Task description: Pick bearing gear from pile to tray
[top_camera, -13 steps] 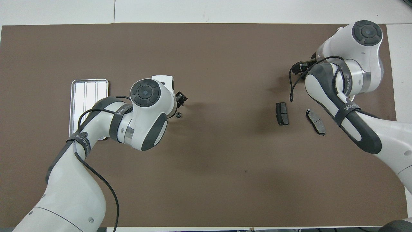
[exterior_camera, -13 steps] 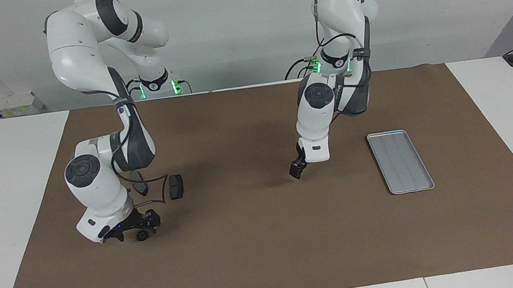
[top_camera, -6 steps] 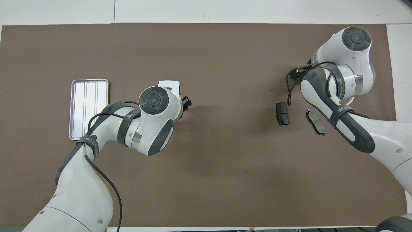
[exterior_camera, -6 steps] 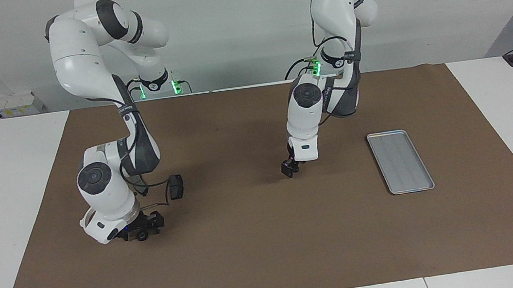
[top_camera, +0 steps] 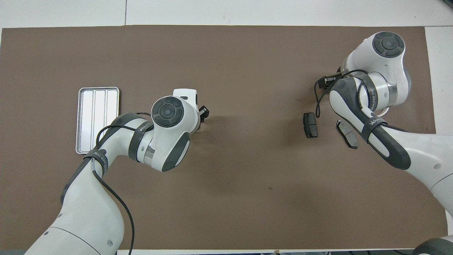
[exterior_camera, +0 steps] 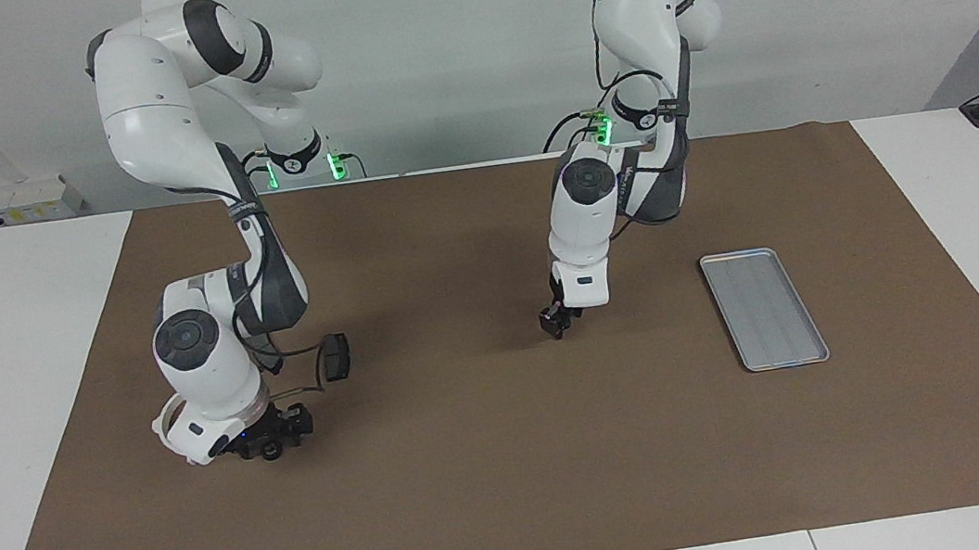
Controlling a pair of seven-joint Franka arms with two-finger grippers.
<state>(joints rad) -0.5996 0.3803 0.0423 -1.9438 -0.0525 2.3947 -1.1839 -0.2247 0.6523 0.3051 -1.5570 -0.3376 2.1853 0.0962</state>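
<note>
The silver tray (exterior_camera: pixel 764 307) (top_camera: pixel 98 120) lies flat at the left arm's end of the mat. My left gripper (exterior_camera: pixel 554 323) (top_camera: pixel 204 113) is down at the mat beside the tray, toward the table's middle. Any piece beneath it is hidden by the hand. At the right arm's end, my right gripper (exterior_camera: pixel 271 437) (top_camera: pixel 324 82) hangs low over a small black round bearing gear (exterior_camera: pixel 270 450) that sits at its tips. Two dark brake pads (top_camera: pixel 310 124) (top_camera: pixel 347 133) of the pile lie a little nearer to the robots than that gripper.
A brown mat (exterior_camera: pixel 514 477) covers the table. One brake pad (exterior_camera: pixel 334 357) shows beside the right arm's wrist and its looping black cable (exterior_camera: pixel 298 353). The right arm's forearm crosses above the other pad.
The left gripper shifted a little toward the right arm's end and sank to the mat, covering the small black piece seen from overhead before. The right wrist swung slightly and the gripper dropped lower.
</note>
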